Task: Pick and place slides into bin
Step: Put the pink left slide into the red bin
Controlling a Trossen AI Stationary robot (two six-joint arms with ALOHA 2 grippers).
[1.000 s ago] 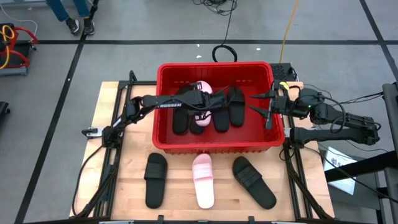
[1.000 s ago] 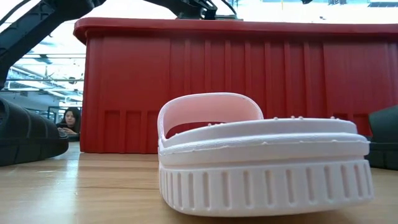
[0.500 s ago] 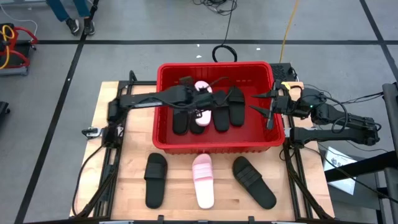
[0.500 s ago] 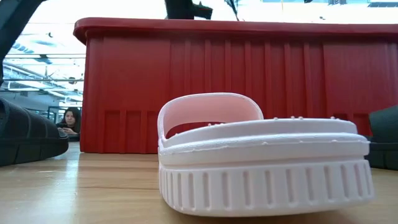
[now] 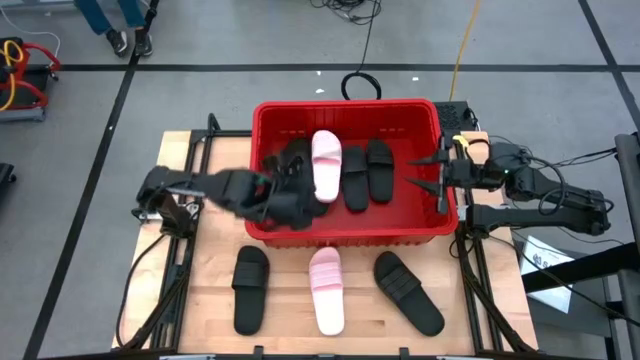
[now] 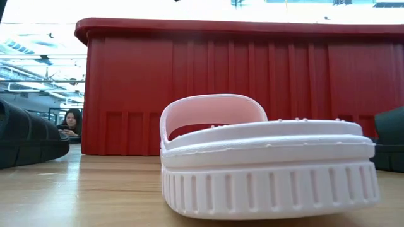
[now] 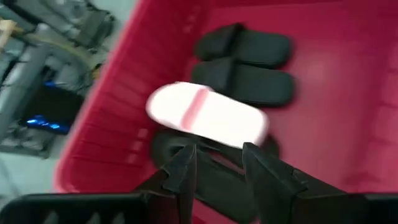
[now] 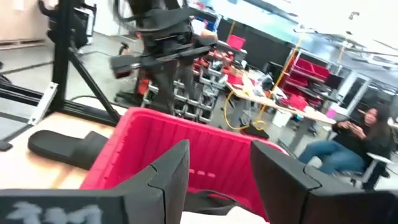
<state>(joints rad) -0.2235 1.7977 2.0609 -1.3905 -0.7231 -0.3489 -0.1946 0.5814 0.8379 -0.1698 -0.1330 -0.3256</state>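
The red bin stands mid-table and holds a pink slide and black slides, the pink one lying partly on a black one. My left gripper hovers open over the bin's near-left corner, above another black slide, with nothing between its fingers. My right gripper waits open at the bin's right wall. On the table in front of the bin lie a black slide, a pink slide and another black slide.
The bin's tall front wall rises right behind the pink slide on the table. Black arm frames run along both table sides. A person sits far behind the table. Bare wood shows at the table's near-left corner.
My left gripper has drawn back from over the bin's middle toward the table's left and near edges, rising and rolling as it went, its fingers staying open. The pink slide in the bin, half hidden under it before, now lies in full view.
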